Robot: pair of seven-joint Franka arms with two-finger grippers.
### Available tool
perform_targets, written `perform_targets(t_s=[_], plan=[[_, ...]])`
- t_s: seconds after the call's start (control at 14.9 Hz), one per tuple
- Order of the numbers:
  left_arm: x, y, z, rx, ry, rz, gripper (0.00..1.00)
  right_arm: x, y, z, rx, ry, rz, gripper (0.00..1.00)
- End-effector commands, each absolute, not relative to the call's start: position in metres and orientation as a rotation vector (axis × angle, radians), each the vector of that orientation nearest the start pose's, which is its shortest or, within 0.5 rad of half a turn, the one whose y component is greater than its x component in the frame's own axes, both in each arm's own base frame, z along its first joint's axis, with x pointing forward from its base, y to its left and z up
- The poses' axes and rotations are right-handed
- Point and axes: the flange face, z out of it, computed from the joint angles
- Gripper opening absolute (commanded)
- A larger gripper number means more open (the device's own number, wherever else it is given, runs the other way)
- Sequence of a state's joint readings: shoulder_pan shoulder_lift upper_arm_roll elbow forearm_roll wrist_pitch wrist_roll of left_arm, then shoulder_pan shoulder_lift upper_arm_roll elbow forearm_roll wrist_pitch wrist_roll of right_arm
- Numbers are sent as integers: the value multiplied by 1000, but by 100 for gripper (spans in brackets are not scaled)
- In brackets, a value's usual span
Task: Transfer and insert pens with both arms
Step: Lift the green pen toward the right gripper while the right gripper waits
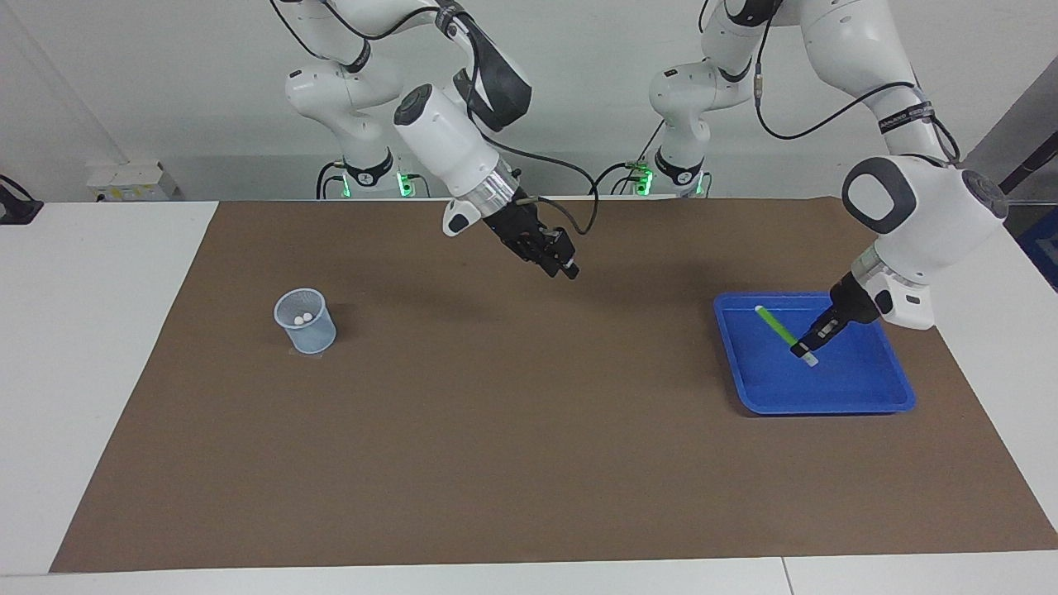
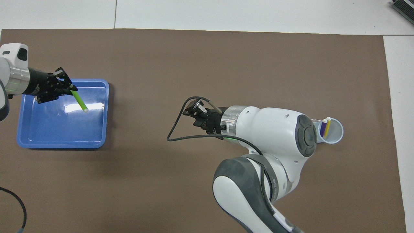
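Green pen (image 1: 779, 325) pinched in left gripper (image 1: 806, 350) over blue tray (image 1: 826, 403).
Right gripper (image 1: 564, 266) raised mid-table, finger gap unclear; right arm partly hides cup (image 2: 336, 132).

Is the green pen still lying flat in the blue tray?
No, the left pincer holds the green pen tilted above the blue tray.

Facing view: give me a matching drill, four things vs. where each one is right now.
Things:
1. green pen
2. yellow pen
3. right claw
4. tray

Places:
A. in the cup
B. up over the bare mat
C. on the mat at the left arm's end
D. held in the left claw, over the tray

Pairs: 1-D, 2-A, 3-B, 4-C
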State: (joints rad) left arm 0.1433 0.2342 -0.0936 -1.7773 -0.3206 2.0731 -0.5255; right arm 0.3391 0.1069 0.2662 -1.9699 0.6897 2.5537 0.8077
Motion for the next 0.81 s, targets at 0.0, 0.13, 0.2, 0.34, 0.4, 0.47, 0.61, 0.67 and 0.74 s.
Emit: perform_targets(t_s=[0.0, 0.13, 0.2, 0.34, 0.4, 0.47, 0.61, 0.67, 0.74], plan=[[623, -12, 458, -3135, -1569, 95, 0, 516, 345, 470, -2259, 856, 17, 53], [618, -38, 471, -3060, -1765, 154, 0, 516, 346, 470, -2260, 853, 17, 54], [616, -52, 475, -3003, -1863, 188, 0, 516, 345, 470, -2259, 855, 17, 54], [613, -78, 479, -2918, -1994, 238, 0, 516, 345, 470, -2259, 855, 17, 57], [611, -88, 481, -2871, -2060, 268, 0, 516, 345, 470, -2259, 856, 17, 59], [608, -99, 486, -2829, -2115, 286, 0, 517, 346, 472, -2257, 855, 19, 72], [601, -122, 489, -2747, -2196, 340, 0, 513, 351, 474, -2257, 845, 22, 77], [598, -130, 486, -2718, -2228, 388, 0, 508, 362, 479, -2249, 828, 30, 75], [595, -133, 486, -2705, -2259, 457, 0, 508, 368, 485, -2228, 833, 33, 70]])
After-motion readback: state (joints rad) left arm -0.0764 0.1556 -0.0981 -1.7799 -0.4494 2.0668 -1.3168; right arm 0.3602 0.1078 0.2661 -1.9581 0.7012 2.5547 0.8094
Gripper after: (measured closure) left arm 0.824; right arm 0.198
